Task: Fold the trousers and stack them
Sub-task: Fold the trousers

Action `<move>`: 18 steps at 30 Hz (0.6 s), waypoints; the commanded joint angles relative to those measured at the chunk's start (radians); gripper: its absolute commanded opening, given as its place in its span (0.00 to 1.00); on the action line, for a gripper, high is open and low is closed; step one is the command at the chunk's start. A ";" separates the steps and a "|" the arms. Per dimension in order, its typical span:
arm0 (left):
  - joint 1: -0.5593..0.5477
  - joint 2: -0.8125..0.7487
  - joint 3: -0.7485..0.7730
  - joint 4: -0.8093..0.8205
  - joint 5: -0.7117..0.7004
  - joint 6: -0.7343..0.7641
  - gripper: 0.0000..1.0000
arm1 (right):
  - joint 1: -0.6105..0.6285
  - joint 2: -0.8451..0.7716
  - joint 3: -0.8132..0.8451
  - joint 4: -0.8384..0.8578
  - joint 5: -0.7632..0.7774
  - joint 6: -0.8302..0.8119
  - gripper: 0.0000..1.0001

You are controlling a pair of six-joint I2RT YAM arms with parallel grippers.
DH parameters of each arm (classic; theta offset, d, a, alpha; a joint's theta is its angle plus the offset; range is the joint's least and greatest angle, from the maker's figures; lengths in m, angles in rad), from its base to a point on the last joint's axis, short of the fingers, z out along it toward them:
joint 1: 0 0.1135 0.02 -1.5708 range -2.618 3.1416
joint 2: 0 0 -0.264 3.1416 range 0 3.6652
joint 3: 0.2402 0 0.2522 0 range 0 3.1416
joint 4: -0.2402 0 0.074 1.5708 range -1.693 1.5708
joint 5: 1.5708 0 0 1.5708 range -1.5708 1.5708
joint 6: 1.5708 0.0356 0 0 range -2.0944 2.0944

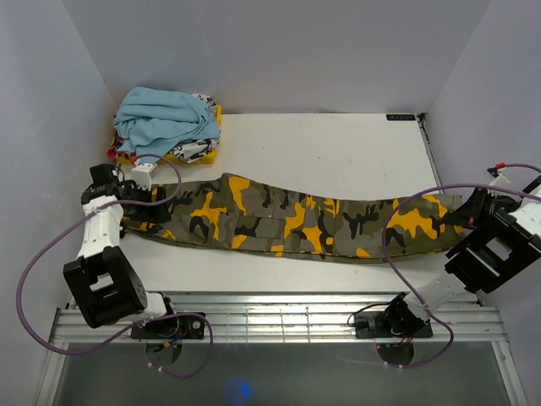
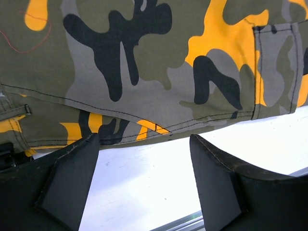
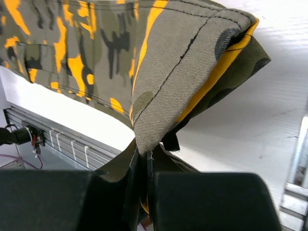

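Your left gripper (image 2: 143,180) hangs spread and empty at the near edge of the camouflage trousers (image 1: 287,218), which lie lengthwise across the white table (image 1: 338,144). The cloth looks soft, limp and light, so pinch stitched edges. Your right gripper (image 3: 144,192) is clenched on their right end.

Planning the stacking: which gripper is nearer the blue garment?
Left. Left gripper hovers close by the blue garment; right gripper grips the trousers' far end.

The trousers (image 1: 279,222) are matt, coarse-woven cloth with stitched seams; the table (image 1: 338,144) looks smooth.
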State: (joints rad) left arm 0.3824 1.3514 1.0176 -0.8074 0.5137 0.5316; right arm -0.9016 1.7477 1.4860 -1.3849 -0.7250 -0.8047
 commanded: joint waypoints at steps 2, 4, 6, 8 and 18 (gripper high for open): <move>0.013 0.043 -0.025 0.040 -0.009 0.024 0.85 | -0.042 -0.134 -0.064 0.073 -0.229 0.044 0.08; 0.019 0.067 -0.024 0.045 -0.006 0.027 0.84 | 0.010 -0.168 -0.087 0.087 -0.312 0.082 0.08; 0.024 0.092 -0.024 0.048 -0.001 0.030 0.83 | 0.119 -0.215 -0.125 0.156 -0.344 0.203 0.08; 0.026 0.100 -0.025 0.059 -0.001 0.033 0.83 | 0.237 -0.260 -0.200 0.351 -0.386 0.404 0.08; 0.026 0.115 -0.043 0.083 -0.015 0.013 0.84 | 0.817 -0.386 -0.414 1.162 -0.180 1.127 0.08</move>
State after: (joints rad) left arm 0.4042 1.4769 0.9901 -0.7475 0.5003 0.5484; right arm -0.1879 1.3602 1.0801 -0.5285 -0.9546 0.0620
